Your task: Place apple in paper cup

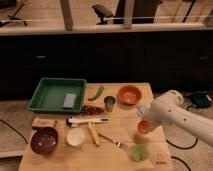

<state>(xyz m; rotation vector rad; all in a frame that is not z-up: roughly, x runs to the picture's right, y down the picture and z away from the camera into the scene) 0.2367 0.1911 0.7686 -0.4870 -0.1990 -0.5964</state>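
Claw: we saw the claw (142, 123) at the end of the white arm (175, 112), which reached in from the right over the right side of the worktop (100, 161).
Claw state: we read it as closed tight, with no apple in its grip; its fingers were hard to make out singly.
Apple: the apple (144, 128) sat at the claw's tip, near the worktop's right edge; we could not tell whether it was touching the surface.
Nearest things: 1 translucent green cup (139, 152) stood just in front of the apple, and 1 orange bowl (129, 94) stood behind it.
Middle: 1 small metal cup (109, 103) stood left of the orange bowl, with a fork (114, 142) and a yellow stick-like item (93, 134) lying nearer us.
Paper cup: the paper cup (75, 136) stood upright, left of middle, well apart from the apple.
Far left: 1 dark red bowl (44, 140) stood beside the paper cup, and 1 green tray (45, 95) lay behind them.
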